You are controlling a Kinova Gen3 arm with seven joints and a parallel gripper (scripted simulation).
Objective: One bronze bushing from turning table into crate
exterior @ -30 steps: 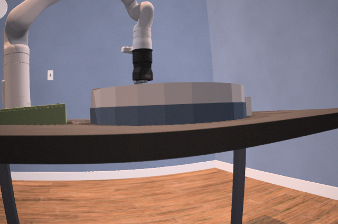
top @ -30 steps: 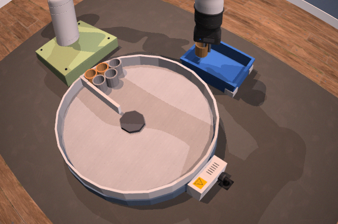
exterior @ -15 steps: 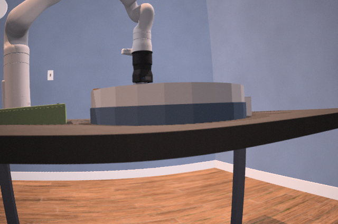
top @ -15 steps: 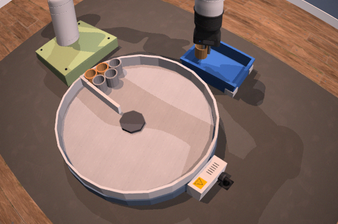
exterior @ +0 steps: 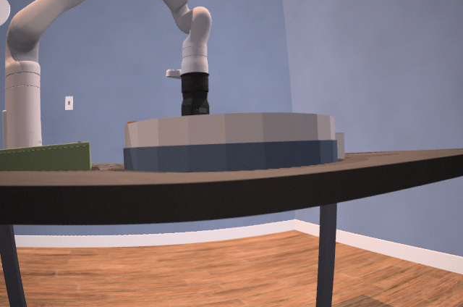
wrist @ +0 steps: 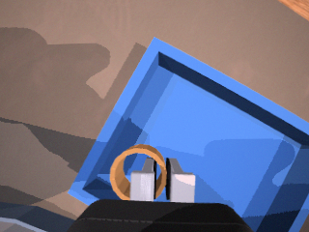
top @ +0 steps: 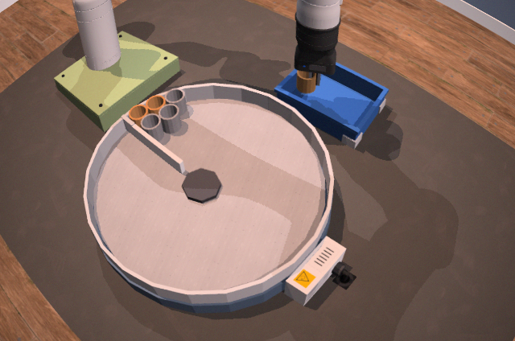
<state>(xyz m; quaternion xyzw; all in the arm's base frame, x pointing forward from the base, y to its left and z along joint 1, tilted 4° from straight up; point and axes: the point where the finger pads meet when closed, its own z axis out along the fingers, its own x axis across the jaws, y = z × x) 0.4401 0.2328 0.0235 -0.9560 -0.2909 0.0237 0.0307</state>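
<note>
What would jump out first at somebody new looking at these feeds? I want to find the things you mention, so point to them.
Probably the big round turning table [top: 264, 275] [exterior: 243, 127], with two bronze and three grey bushings bunched by its divider bar [top: 154, 142]. Next, the bright blue crate [top: 365, 121] [wrist: 116, 113] beyond its rim, where the gripper [top: 312, 80] [wrist: 160, 171] holds a bronze bushing [top: 305, 83] [wrist: 116, 176] by its wall, over the crate's near side.
</note>
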